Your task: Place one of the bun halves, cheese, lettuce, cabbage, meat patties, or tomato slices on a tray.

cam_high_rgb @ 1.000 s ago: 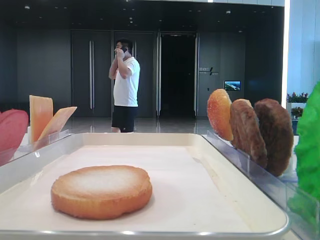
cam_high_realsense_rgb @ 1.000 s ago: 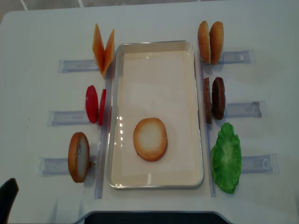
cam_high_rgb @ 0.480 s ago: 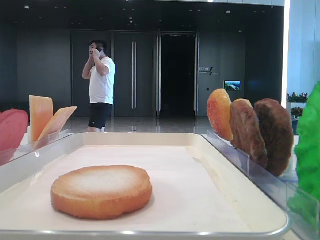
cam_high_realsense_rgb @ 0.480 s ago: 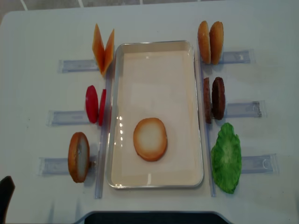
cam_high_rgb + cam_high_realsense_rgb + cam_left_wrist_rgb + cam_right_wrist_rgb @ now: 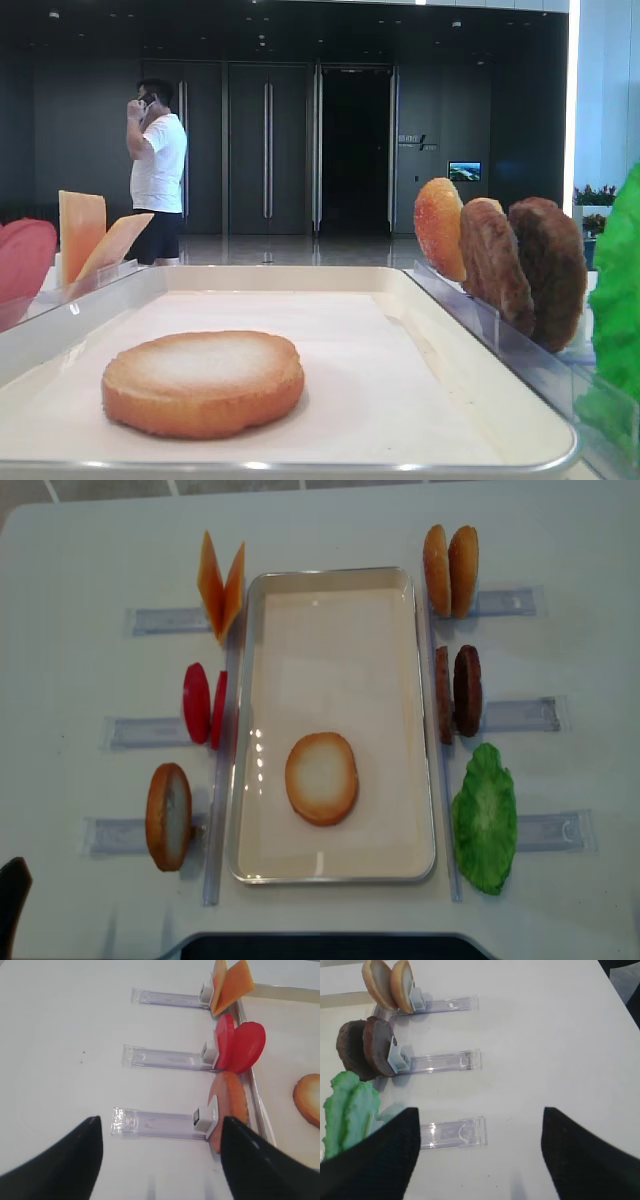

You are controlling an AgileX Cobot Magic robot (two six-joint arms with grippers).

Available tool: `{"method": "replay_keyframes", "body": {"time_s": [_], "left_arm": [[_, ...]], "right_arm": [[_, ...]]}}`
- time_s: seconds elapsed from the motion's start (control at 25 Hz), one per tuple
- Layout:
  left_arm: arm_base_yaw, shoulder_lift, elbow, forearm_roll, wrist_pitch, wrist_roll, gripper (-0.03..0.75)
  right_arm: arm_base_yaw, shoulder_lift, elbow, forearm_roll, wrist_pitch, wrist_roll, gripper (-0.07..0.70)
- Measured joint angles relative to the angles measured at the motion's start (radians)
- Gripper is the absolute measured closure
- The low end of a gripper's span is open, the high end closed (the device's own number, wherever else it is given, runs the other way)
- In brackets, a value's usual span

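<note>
One bun half (image 5: 321, 778) lies flat, pale face up, on the tray (image 5: 330, 577); the rest are stood on edge in holders (image 5: 148, 620) beside it for easy pinching. Both claws (image 5: 160, 1160) (image 5: 480, 1155) are held apart and empty over the tabletop (image 5: 80, 560).

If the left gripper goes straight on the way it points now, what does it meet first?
Probably the nearest clear holder, which lies between the open left gripper's fingers, with the bun half standing at its far end. Height above the table is unclear.
</note>
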State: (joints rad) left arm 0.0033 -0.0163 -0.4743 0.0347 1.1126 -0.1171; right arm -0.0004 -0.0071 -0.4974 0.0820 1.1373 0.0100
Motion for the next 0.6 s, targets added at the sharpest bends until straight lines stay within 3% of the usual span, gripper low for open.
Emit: {"method": "replay_keyframes", "body": {"time_s": [0.6], "left_arm": [[0.000, 0.000, 0.000, 0.000, 0.000, -0.001, 0.167]], "right_arm": [[0.000, 0.000, 0.000, 0.000, 0.000, 0.000, 0.118]]}}
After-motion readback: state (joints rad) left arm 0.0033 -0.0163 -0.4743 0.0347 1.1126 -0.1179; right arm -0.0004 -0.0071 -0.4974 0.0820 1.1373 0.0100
